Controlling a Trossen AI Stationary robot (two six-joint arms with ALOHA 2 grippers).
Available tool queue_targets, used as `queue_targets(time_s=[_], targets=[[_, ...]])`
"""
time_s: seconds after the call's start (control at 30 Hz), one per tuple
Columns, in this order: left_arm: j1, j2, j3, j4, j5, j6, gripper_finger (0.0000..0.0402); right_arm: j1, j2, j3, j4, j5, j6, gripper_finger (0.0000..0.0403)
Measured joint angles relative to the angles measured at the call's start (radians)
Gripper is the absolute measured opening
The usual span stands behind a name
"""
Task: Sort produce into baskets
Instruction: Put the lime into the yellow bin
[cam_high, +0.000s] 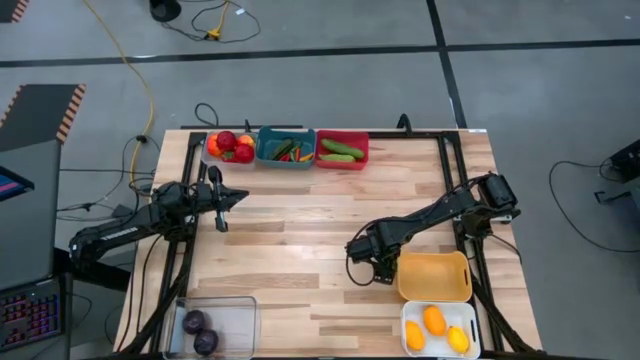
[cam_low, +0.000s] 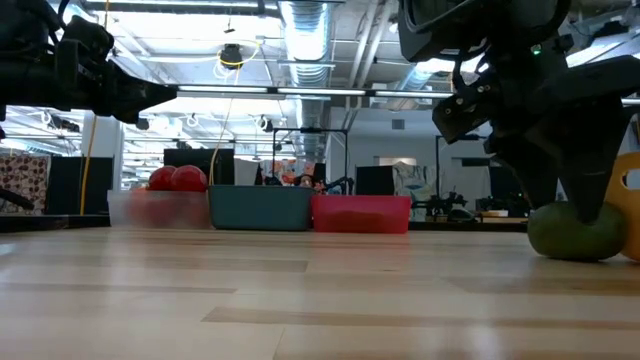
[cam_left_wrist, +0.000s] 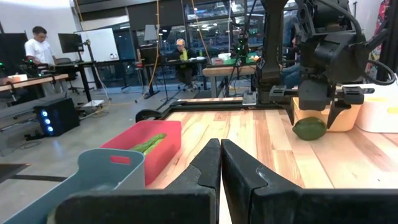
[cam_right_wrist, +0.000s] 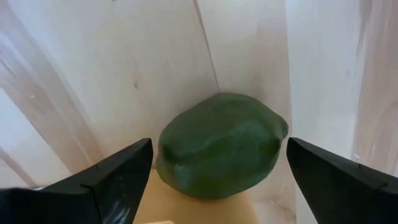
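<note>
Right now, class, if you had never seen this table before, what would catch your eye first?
The right pincer, open, straddles a green fruit lying on the wood beside the empty yellow bin. Along the far edge sits a bright row: red fruit in a pale bin, then a teal bin and a red bin.

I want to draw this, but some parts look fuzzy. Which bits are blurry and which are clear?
Low view: the table up close is smeared, and the baskets behind are soft. Right wrist view: the green fruit is fairly clear between the open right gripper. Left wrist view: the shut left gripper looks soft.
</note>
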Motion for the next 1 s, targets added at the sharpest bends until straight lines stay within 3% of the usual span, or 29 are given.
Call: queue_targets(time_s=[0.27,0.67,1.0], targets=[[0.0,0.0,0.0,0.0,0.0,0.0,0.0,0.002,0.024,-0.001,0.005,0.001,-0.004,0.039],[0.0,0.0,0.0,-0.004,-0.023,0.0,0.0,0.0,0.065,0.007,0.018,-0.022,-0.03,0.0327],[0.0,0.0,0.0,-0.007,-0.035,0.0,0.0,0.001,0.065,0.079,-0.062,-0.017,-0.03,0.0325]])
